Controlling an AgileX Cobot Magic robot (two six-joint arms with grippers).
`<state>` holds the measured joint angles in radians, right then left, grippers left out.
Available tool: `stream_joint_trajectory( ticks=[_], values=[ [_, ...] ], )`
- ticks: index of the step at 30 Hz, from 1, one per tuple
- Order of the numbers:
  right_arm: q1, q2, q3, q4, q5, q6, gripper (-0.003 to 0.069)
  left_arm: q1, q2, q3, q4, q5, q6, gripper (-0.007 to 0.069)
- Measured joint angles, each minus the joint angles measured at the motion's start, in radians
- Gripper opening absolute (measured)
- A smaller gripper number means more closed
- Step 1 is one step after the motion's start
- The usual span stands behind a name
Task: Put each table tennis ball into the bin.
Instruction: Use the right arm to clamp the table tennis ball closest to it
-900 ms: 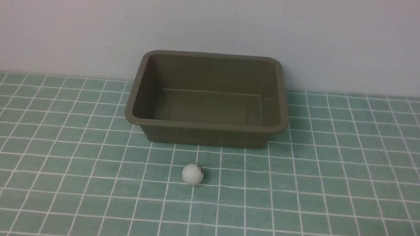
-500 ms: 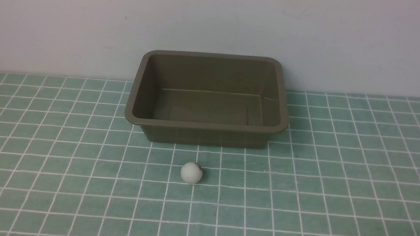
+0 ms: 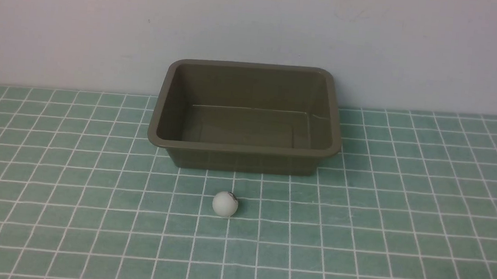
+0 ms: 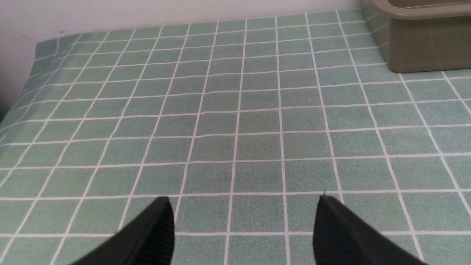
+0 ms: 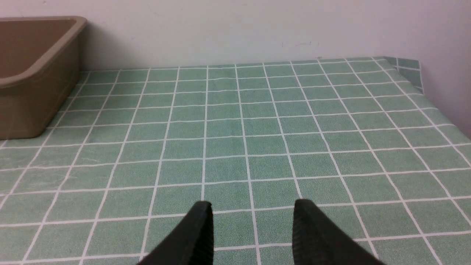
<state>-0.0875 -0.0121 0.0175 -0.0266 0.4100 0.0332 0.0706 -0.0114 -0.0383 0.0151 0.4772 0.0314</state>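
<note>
A white ball [image 3: 225,204] with a tiny dark mark rests on the green-checked table [image 3: 403,216], near the bin's [image 3: 243,148] front wall but not touching it. The olive-brown bin stands upright at the back of the table, close to a pale wall [image 3: 61,19]. The wrist views show the left claw [image 4: 244,200] low over bare table, off to one side of the bin, tips wide apart. The right claw [image 5: 253,203], on the bin's other side, has its tips apart too, more narrowly.
</note>
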Motion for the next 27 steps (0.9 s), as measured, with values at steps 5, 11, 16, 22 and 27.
stream_joint_trajectory(
  ticks=[5, 11, 16, 22, 27],
  values=[
    [0.0, 0.0, 0.0, 0.0, 0.0, 0.0, 0.0282, 0.0, 0.0, 0.0, 0.0, 0.0, 0.0, 0.0459],
    [0.0, 0.0, 0.0, 0.0, -0.006, 0.0, 0.0282, 0.0, 0.0, 0.0, 0.0, 0.0, 0.0, 0.0459],
    [0.0, 0.0, 0.003, 0.027, -0.028, 0.003, 0.0282, 0.0, 0.0, 0.0, 0.0, 0.0, 0.0, 0.0459],
    [0.0, 0.0, -0.106, 0.052, 0.05, 0.011, 0.0282, 0.0, 0.0, 0.0, 0.0, 0.0, 0.0, 0.0459],
    [0.0, 0.044, -0.282, 0.053, 0.147, 0.035, 0.0282, 0.0, 0.0, 0.0, 0.0, 0.0, 0.0, 0.0459]
  ],
)
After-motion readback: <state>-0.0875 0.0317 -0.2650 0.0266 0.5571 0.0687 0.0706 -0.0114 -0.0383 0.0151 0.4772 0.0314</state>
